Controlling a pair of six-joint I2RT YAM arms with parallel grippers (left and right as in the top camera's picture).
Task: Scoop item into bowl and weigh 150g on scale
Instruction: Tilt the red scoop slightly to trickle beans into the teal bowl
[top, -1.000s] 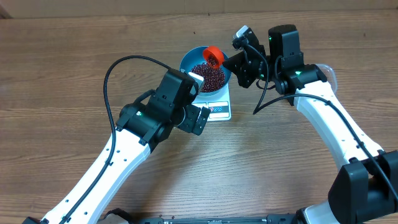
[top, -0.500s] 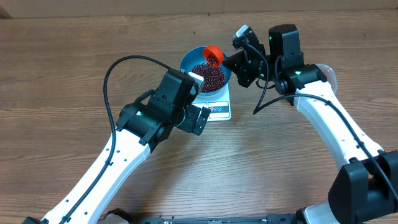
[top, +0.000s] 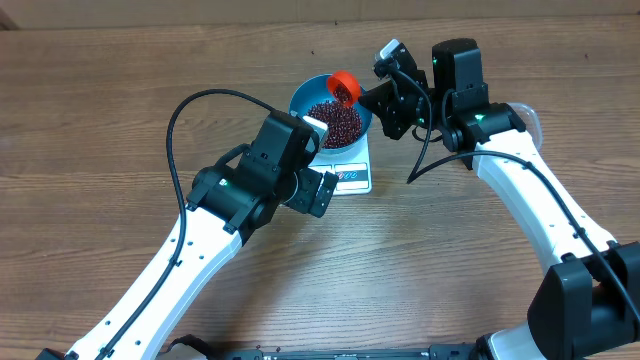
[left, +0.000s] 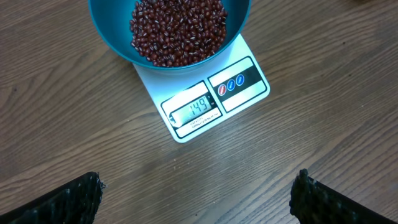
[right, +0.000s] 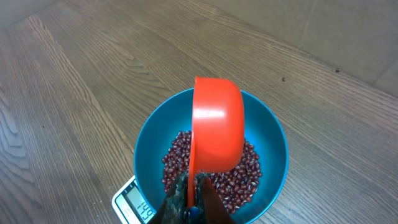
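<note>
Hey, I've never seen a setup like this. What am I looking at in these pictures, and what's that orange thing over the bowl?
Two white robot arms work at a wooden table. One picture looks down from above; the other two come from a camera on each wrist. A round blue bowl of small dark red beans sits on a flat white kitchen scale. The right tool, the arm's pincer, is shut on an orange plastic scoop, tipped above the bowl. The left tool hangs open and empty near the scale.
</note>
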